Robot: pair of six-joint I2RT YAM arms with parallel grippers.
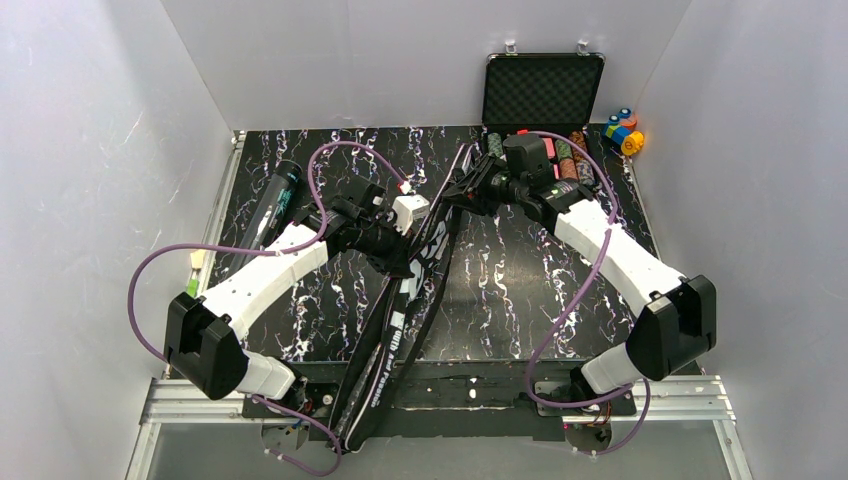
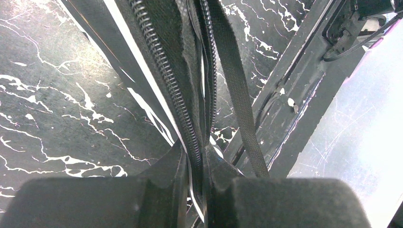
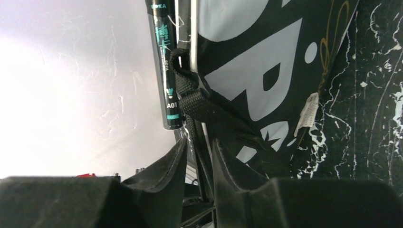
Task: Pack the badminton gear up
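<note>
Marbled black surface [image 1: 500,270] fills the overhead view, and the long black bag [image 1: 385,350] lies slantwise across it. Its narrow end reaches past the near edge between the two arm bases, and its wide end points toward the back. The left gripper [image 1: 405,255] is down on the bag about midway along it, and the right gripper [image 1: 455,192] is at the wide end. A black tube [image 1: 272,200] with a teal label lies by the left wall, well apart from the bag. At the back right stands an open case [image 1: 543,90], with rows of chips [image 1: 570,160] partly hidden behind the right arm. Coloured blocks [image 1: 625,130] sit just beside it.

From the left wrist, the fingers [image 2: 166,180] are pressed together on the bag's open edge, clamping it. The zip [image 2: 159,57] runs straight down into the pinch, and a flat woven strap [image 2: 237,95] runs alongside it on the right.

From the right wrist, the bag's big white letters fill the upper right, and the tube lies beyond it against the white wall. A webbing loop [image 3: 195,99] sits on the bag's edge, and a thin dark edge drops from it between the right gripper's fingers [image 3: 166,166]. Only a narrow gap shows between them, and I cannot tell whether they are pinching that edge or merely standing around it
</note>
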